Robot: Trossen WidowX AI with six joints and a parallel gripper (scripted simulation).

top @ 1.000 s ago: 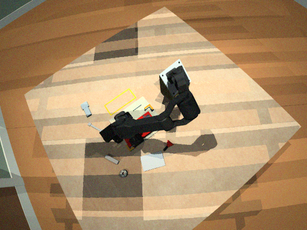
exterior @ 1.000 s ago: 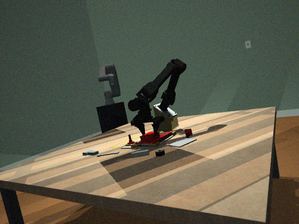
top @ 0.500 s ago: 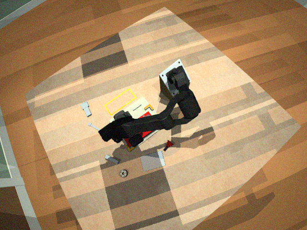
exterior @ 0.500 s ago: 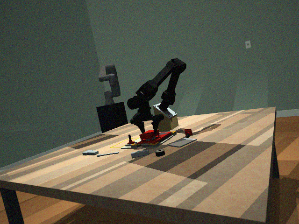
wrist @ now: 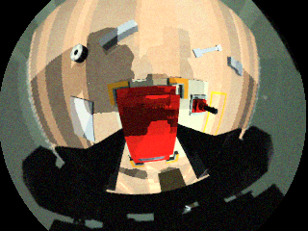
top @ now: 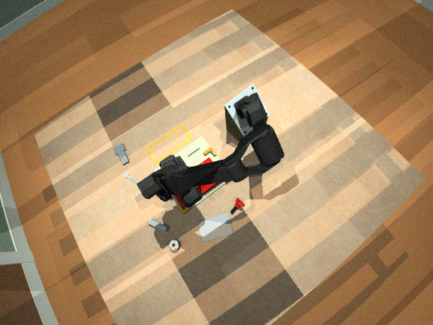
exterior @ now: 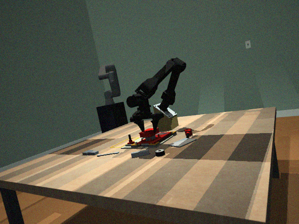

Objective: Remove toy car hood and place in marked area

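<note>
Holding the red hood [exterior: 149, 132] [wrist: 149, 120] by its two long sides, the gripper [top: 181, 179] [exterior: 148, 130] [wrist: 150, 127] stands wide, roughly three-quarters open, with the hood filling the gap. The exterior view shows the hood raised just above the toy car [top: 210, 189] [exterior: 161, 139], grey parts visible beneath it; the arm hides it from above, so I can't swear the whole underside is free.

It looks a light, stiff shell, probably smooth plastic that could slip or tip if pinched off-centre. The side walls near mid-length are the place to hold, with moderate, even pressure; I'd keep off the ends, where it might pitch.

Around the car lies a pale board [top: 195, 150] [exterior: 135, 138] [wrist: 185, 115] with orange corner pieces [top: 210, 151] [exterior: 174, 132] [wrist: 179, 88]. In the exterior view, a red piece with a black post [exterior: 130, 140] [wrist: 199, 105] stands upright left of the car, towards the yellow marked area [top: 164, 137] [exterior: 119, 143] [wrist: 208, 112]. The hood should go over that post with height to spare. In the top view the area is just left of centre, narrow and slanted, so the hood likely needs lining up lengthwise, then a level lowering before the fingers spread and rise straight off.
</note>
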